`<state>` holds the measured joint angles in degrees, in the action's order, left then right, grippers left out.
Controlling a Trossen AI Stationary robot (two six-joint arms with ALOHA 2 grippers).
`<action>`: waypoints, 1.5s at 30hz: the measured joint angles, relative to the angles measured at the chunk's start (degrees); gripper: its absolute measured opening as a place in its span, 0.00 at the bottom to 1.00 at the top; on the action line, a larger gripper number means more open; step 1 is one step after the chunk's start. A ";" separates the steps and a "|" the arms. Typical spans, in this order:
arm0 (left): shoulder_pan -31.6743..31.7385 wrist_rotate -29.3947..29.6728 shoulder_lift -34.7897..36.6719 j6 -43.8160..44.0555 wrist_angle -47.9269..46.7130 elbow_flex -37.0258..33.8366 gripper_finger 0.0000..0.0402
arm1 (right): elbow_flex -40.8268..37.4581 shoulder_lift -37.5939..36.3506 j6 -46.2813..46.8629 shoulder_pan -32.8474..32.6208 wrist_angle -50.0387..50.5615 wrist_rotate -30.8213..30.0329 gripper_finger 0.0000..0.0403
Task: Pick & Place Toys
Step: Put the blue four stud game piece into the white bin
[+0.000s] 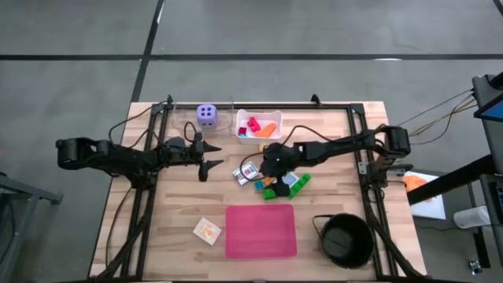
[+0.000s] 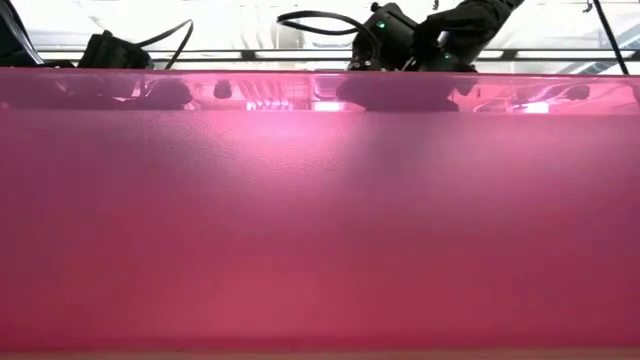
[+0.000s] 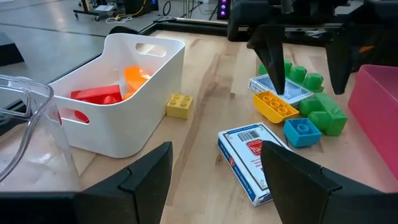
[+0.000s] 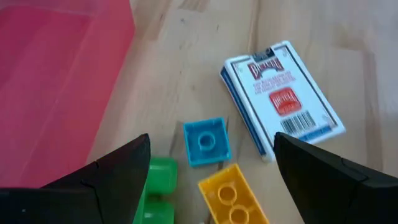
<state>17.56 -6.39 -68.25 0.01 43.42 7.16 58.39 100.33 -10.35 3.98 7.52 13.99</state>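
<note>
While the right gripper (image 1: 271, 163) hangs with its fingers spread wide and empty over the pile of toys in the middle of the counter (image 1: 330, 204), the job looks only partly done. A red block (image 3: 96, 94) and an orange block (image 3: 134, 78) already lie in the white tub (image 3: 140, 115), which stands just beyond this gripper, toward the counter's far edge.

Still loose are a teal block (image 4: 206, 142) directly under the right gripper, a yellow block (image 4: 231, 196) and green blocks (image 4: 158, 180) just beside it, and a boxed blue card deck (image 4: 283, 99) a little farther out. A second small yellow block (image 3: 179, 106) rests against the tub's outer wall. The purple die (image 1: 207, 115) stands on the far side of the left gripper (image 1: 206, 156), and an orange card (image 1: 207, 230) lies well apart, on its near side next to the pink mat (image 1: 260, 230).

The left gripper waits with its fingers wide apart and nothing between them, pointing toward the deck and the pile.

On the deck's box a barcode and a red panel show; the white lettering on the blue band seems to read "BICYCLE", though it is small. A second blue-patterned card box sits among the blocks.
</note>
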 joint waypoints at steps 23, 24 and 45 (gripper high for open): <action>0.00 -0.03 0.00 0.04 -0.13 0.00 0.61 | 11.36 11.55 -6.42 -2.90 13.71 -2.63 0.65; 0.00 -0.04 0.00 0.05 -0.13 0.00 0.61 | 11.36 11.65 -6.77 -2.93 13.74 -2.60 0.63; 0.00 -0.05 0.00 0.07 -0.04 0.00 0.61 | 11.45 11.37 -8.08 -2.98 12.96 -2.61 0.51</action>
<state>17.56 -6.44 -68.25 0.08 43.38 7.16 69.84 111.70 -18.44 0.99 20.48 11.38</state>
